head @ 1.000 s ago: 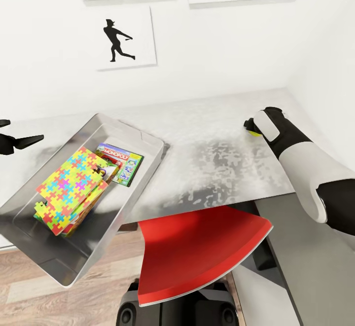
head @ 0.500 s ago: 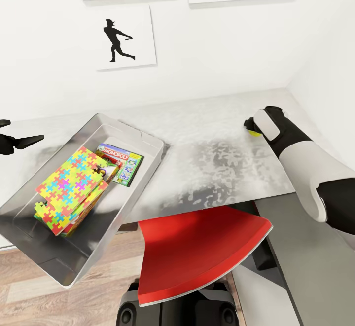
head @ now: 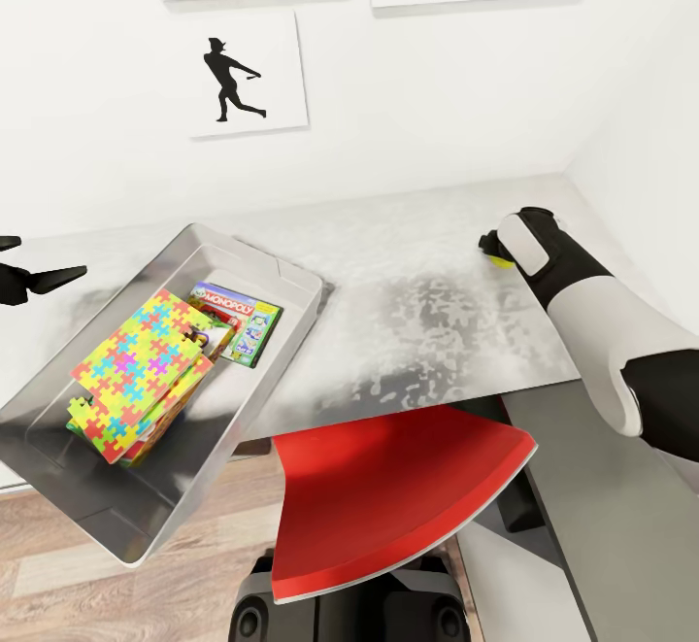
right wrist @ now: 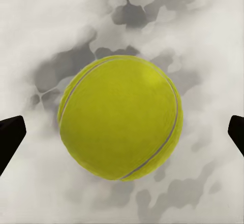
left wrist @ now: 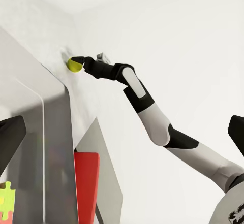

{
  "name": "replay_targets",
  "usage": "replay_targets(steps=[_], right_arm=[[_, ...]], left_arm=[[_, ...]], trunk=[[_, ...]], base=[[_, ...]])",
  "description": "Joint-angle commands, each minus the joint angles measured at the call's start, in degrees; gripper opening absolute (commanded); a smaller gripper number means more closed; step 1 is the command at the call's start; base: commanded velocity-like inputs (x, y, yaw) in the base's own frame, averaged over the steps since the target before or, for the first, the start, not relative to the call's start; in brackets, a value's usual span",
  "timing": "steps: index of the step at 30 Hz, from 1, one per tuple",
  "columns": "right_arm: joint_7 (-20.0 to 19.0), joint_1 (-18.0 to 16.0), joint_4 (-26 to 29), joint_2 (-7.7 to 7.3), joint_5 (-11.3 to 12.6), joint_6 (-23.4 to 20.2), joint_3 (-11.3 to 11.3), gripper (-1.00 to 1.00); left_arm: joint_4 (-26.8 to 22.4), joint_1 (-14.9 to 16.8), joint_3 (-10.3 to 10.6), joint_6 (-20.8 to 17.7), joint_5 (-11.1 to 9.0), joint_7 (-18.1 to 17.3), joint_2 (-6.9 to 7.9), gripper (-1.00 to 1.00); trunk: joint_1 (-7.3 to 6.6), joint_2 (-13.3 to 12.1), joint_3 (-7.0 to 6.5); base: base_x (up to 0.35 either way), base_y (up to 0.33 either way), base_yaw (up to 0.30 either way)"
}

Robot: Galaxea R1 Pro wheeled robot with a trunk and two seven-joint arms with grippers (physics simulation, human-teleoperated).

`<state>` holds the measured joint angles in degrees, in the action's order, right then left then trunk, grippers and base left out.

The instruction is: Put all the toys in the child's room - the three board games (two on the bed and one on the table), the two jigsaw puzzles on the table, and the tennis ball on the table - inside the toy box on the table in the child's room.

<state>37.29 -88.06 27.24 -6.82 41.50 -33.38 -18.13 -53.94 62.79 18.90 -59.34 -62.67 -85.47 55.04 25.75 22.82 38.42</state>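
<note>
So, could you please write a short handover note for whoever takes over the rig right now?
Right end effector: open, fingers either side of the tennis ball on the table, not yet closed on it.
Left end effector: open, empty, beside the toy box.
Done: jigsaw puzzles and at least one board game lie in the toy box; other games may be hidden under the puzzles.
Left: grip the ball, carry it over, drop it in the toy box.
</note>
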Motion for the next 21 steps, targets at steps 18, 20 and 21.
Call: replay_targets(steps=[18, 20, 21], right_arm=[[0.47, -0.09, -0.02, -0.12, 0.35, -0.24, -0.5, 1.0], [0.45, -0.09, -0.04, -0.17, 0.38, -0.23, -0.5, 1.0], [0.44, -0.09, -0.05, -0.2, 0.39, -0.22, -0.5, 1.0]], left_arm=[[0.06, 0.14, 0.35, -0.6, -0.09, -0.4, 0.07, 1.0], [0.06, 0.14, 0.35, -0.6, -0.09, -0.4, 0.07, 1.0], [0.06, 0.14, 0.35, -0.6, -0.08, -0.4, 0.07, 1.0]], trunk=[[0.04, 0.1, 0.09], [0.04, 0.1, 0.09], [0.04, 0.1, 0.09]], base=[[0.0, 0.0, 0.0], [0.0, 0.0, 0.0], [0.0, 0.0, 0.0]])
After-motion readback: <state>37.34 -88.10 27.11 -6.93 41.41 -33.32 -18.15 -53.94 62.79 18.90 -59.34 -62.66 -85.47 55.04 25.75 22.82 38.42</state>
